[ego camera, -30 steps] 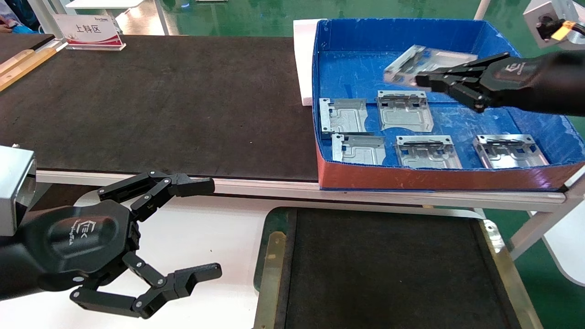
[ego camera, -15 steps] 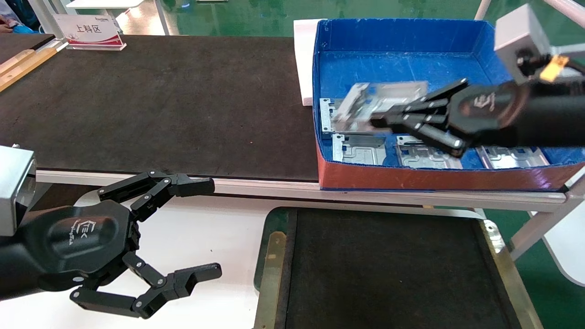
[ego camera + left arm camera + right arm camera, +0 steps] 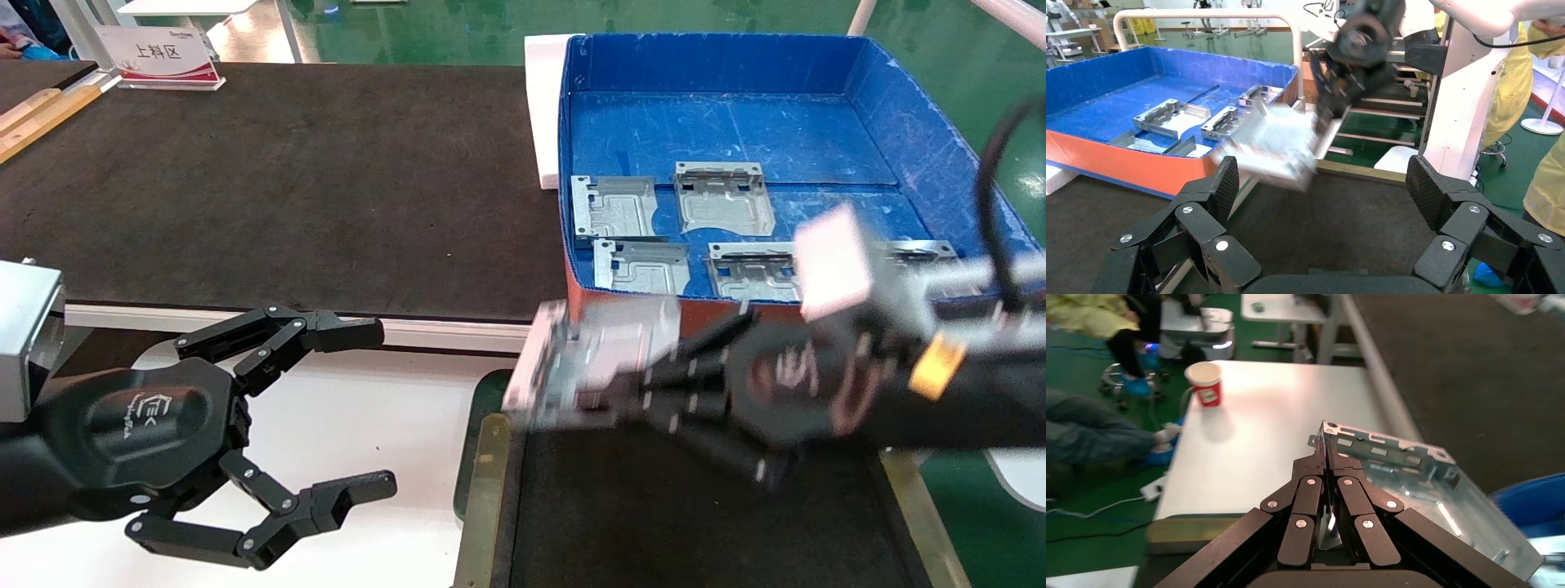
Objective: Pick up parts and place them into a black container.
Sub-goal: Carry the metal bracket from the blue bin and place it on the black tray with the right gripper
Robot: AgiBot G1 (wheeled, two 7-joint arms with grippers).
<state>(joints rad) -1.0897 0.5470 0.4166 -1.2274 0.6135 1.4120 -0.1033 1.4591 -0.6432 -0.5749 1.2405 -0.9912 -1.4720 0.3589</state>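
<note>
The right hand (image 3: 629,392) hangs over the far-left corner of the black container (image 3: 899,490), fingers pressed together on one edge of a stamped metal part (image 3: 592,367). The right wrist view shows the pinch well: both fingers meet on the plate's bent flange, so the part sticks out to the right of them like a paddle, its embossed face free. Gripping by the edge looks sensible to me, since it should let the plate be laid flat on the tray floor without the fingers getting trapped beneath. The part is airborne, clear of the tray floor, which lies bare and matte below it.

Behind, the blue corrugated box (image 3: 915,106) with its red front sits at the near-right end of the long dark tabletop (image 3: 286,180), and five more plates (image 3: 723,196) lie flat along its near side. They lie singly, not stacked, which presumably keeps each edge reachable.

The left hand (image 3: 372,408) is parked off the tray's left rim over the white bench (image 3: 368,425), fingers spread wide and holding nothing.

For writing: a white sign (image 3: 159,53) at the tabletop's far-left corner reads 上料区, and each hand's black housing carries a small embossed logo, too small to read with confidence.
</note>
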